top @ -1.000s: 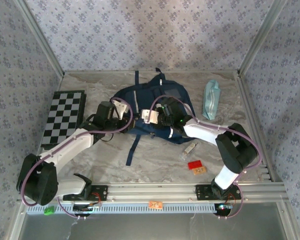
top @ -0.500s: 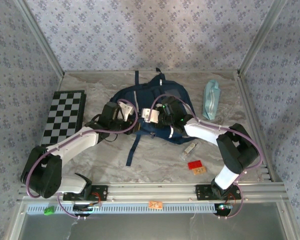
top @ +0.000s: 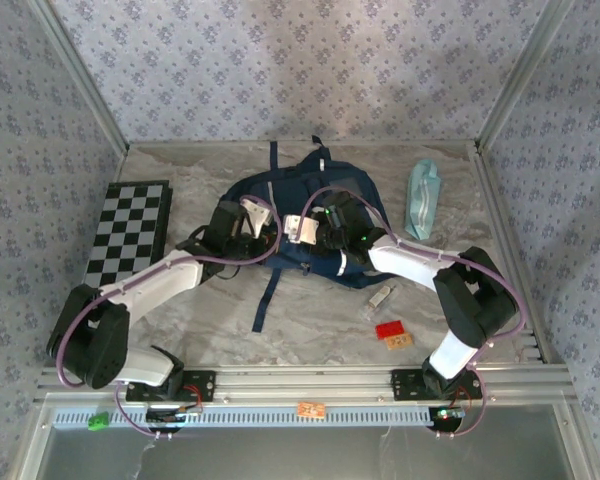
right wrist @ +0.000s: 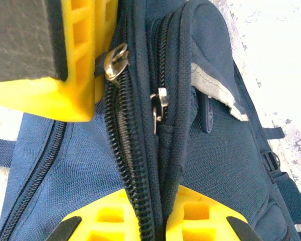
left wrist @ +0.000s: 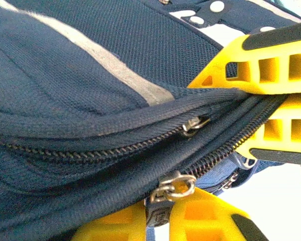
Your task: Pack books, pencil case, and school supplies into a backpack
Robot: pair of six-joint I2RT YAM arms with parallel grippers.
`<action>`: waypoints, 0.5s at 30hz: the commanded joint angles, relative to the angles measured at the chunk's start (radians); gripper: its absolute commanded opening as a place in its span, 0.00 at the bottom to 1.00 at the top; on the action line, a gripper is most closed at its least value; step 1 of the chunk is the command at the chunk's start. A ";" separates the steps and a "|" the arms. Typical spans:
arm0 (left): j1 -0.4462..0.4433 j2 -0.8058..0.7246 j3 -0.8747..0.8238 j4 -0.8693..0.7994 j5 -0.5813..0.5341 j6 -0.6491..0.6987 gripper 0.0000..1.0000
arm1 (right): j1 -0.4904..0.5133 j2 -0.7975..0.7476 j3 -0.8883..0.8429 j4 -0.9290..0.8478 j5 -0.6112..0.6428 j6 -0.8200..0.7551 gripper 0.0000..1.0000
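Navy fabric marks the backpack (top: 280,190), seen from above at the middle of the table (top: 320,320). The left gripper (top: 257,222) and the right gripper (top: 302,232) are set close together on its middle. The pale teal pencil case (top: 421,198) lies well apart to the right, a small clear oblong supply (top: 380,298) near the backpack's right corner, and a checkered board (top: 130,232) at the left.

At the left wrist, the left gripper (left wrist: 158,221) is seen nearly closed on the dark tab of a metal zipper pull (left wrist: 178,185).

At the right wrist, the right gripper (right wrist: 160,221) is seen clamped on the backpack's zipped seam.
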 commanded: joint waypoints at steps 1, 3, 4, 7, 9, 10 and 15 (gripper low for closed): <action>0.008 -0.073 0.006 0.033 -0.107 0.006 0.00 | 0.010 -0.048 0.025 0.002 -0.012 -0.003 0.00; 0.016 -0.092 -0.009 -0.004 -0.156 0.000 0.00 | 0.011 -0.058 0.019 0.004 -0.004 -0.007 0.00; 0.025 -0.103 -0.020 -0.017 -0.165 -0.007 0.00 | 0.011 -0.063 0.012 0.010 0.000 -0.009 0.00; 0.055 -0.135 -0.051 -0.046 -0.177 -0.017 0.00 | 0.011 -0.073 -0.002 0.016 0.013 -0.026 0.00; 0.075 -0.150 -0.058 -0.069 -0.194 -0.023 0.00 | 0.012 -0.079 -0.009 0.018 0.028 -0.033 0.00; 0.087 -0.155 -0.058 -0.082 -0.195 -0.025 0.00 | 0.013 -0.085 -0.014 0.020 0.033 -0.035 0.00; 0.098 -0.173 -0.066 -0.100 -0.212 -0.013 0.00 | 0.011 -0.097 -0.023 0.028 0.046 -0.034 0.00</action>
